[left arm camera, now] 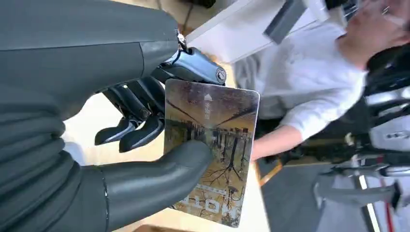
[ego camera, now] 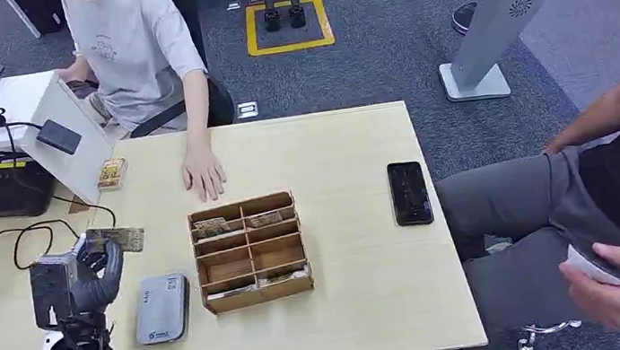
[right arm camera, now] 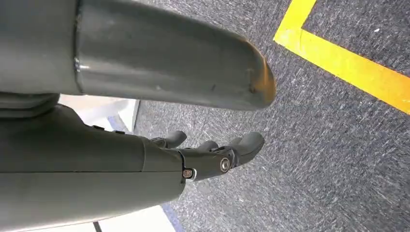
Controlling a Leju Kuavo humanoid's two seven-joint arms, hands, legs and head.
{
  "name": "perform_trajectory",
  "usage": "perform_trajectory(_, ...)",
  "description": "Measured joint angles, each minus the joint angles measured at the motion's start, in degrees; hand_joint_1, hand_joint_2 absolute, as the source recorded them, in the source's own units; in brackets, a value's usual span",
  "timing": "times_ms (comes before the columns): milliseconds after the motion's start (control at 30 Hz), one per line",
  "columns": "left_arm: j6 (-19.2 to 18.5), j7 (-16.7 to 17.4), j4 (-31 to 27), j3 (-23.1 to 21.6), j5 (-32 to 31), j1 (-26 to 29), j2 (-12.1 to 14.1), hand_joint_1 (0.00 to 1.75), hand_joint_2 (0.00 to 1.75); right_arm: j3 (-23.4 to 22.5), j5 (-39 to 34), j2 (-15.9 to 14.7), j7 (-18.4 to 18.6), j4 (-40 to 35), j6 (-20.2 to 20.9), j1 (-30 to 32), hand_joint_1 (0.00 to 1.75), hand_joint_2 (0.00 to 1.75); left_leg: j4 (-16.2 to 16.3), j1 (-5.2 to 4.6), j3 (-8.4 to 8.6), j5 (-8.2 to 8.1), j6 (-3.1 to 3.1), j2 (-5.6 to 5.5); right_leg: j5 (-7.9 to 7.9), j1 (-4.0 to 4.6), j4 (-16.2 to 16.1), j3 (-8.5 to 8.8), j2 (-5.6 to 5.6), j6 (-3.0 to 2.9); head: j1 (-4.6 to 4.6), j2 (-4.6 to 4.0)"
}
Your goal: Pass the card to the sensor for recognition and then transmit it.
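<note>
The left hand (left arm camera: 140, 145) holds a card (left arm camera: 210, 150), its thick thumb (left arm camera: 159, 176) pressed across the card's printed face and its darker fingers (left arm camera: 130, 128) curled behind it. The card shows a brownish picture of bare trees (with pale lettering near one end). Beyond the card sits a person in a white shirt (left arm camera: 309, 82), hand resting flat on the table.

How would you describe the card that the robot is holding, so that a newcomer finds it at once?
Start at the wooden tray in the middle of the table, then look to its left. There the left hand holds the card up. Unlike the cards in the tray, it is off the table, brownish, printed with bare trees.
</note>
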Motion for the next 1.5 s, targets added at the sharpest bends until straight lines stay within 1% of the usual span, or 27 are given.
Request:
perform_trajectory(33,1.3,-0.9,-0.3,0.0,-0.9,-0.3,-0.1,1.75,1.75,0.0,0.1,0.0,0.0,0.0,0.0,0.0,0.0,0.0,0.0,0.0,0.0,0.0,0.0,0.01,0.0,0.0,0.0,-0.01,0.0,0.0,0.0,0.0)
perform_trajectory(67,3.5,-2.1,-0.5,0.0,-3.1,-0.6,-0.2,1.75,1.75,0.0,0.2,0.1,0.0,0.0,0.1,0.0,0.0,0.0,0.0,0.0,0.0,0.0,0.0,0.01,0.0,0.0,0.0,-0.02,0.01,0.0,0.0,0.0)
perform_trajectory(133,8.9,-4.2,-0.5,0.0,-9.3,-1.4,-0.3,1.75,1.75,0.0,0.6,0.2,0.0,0.0,0.5,0.0,0.0,0.0,0.0,-0.01,-0.01,0.0,0.0,-0.01,0.0,0.0,0.0,-0.02,0.0,0.0,0.0,0.0)
perform_trajectory(200,12.9,-5.2,-0.5,0.0,-14.4,-2.1,-0.4,1.75,1.75,0.0,0.9,0.2,0.0,0.0,0.6,-0.2,0.0,0.0,0.0,-0.01,-0.02,0.0,0.0,-0.01,0.0,0.0,0.0,-0.02,0.0,0.0,0.0,0.0)
perform_trajectory(367,22.3,-6.6,-0.5,-0.1,-27.0,-3.5,-0.3,1.75,1.75,0.0,1.5,0.4,-0.4,0.0,0.6,-0.3,0.0,0.0,0.0,-0.01,-0.01,0.0,0.0,0.0,0.0,0.0,0.0,-0.02,0.01,0.0,0.0,0.0)
perform_trajectory(433,27.4,-6.4,0.0,-0.5,-36.1,-3.9,0.1,1.75,1.75,0.0,2.1,0.4,-0.4,0.0,0.7,-0.4,0.0,0.0,0.0,-0.01,-0.01,0.0,0.0,0.01,0.0,0.0,0.0,-0.02,0.01,0.0,0.0,0.0)
perform_trajectory(500,30.0,-5.8,0.7,-1.0,-42.3,-4.3,1.0,1.75,1.75,0.0,2.3,0.5,-0.4,0.0,1.3,-0.5,0.0,0.0,0.0,-0.01,-0.01,0.0,0.0,0.01,0.0,0.0,0.0,-0.03,0.02,0.0,0.0,0.0)
perform_trajectory(567,30.6,-5.6,1.4,-1.4,-43.8,-4.8,1.7,1.75,1.75,0.0,2.6,0.5,-0.4,0.0,1.5,-0.6,0.0,0.0,0.0,-0.01,-0.01,0.0,0.0,0.01,0.0,0.0,0.0,-0.03,0.02,0.0,0.0,0.0)
perform_trajectory(733,31.3,-5.5,2.6,-1.4,-44.4,-5.3,2.6,1.75,1.75,0.0,2.6,0.5,-0.4,0.0,1.6,-0.6,0.0,0.0,0.0,0.0,-0.02,0.0,0.0,0.01,0.0,0.0,0.0,-0.04,0.02,0.0,0.0,0.0)
perform_trajectory(1267,31.3,-5.3,4.4,-1.7,-44.3,-5.9,3.6,1.75,1.75,0.0,2.8,0.5,-0.5,0.0,1.6,-0.7,0.0,0.0,0.0,-0.01,-0.02,0.0,0.0,0.01,0.0,0.0,0.0,-0.05,0.02,0.0,0.0,0.02)
perform_trajectory(1367,30.9,-5.4,4.5,-1.9,-43.6,-6.1,3.8,1.75,1.75,0.0,2.8,0.5,-0.6,0.0,1.6,-0.7,0.0,0.0,0.0,-0.01,-0.02,0.0,0.0,0.03,0.0,0.0,0.0,-0.05,0.03,0.0,0.0,0.0)
perform_trajectory(1400,30.5,-5.4,4.5,-2.0,-43.0,-6.1,3.9,0.0,1.75,0.0,2.8,0.5,-0.6,0.0,1.6,-0.7,0.0,0.0,0.0,-0.01,-0.02,0.0,0.0,0.03,0.0,0.0,0.0,-0.05,0.03,0.0,-0.02,0.0)
perform_trajectory(1500,29.9,-5.5,4.5,-2.2,-41.9,-6.2,4.1,0.0,1.75,0.0,2.8,0.5,-0.6,0.0,1.6,-0.7,0.0,0.0,0.0,-0.01,-0.03,0.0,0.0,0.03,0.0,0.0,0.0,-0.05,0.03,0.0,0.0,0.02)
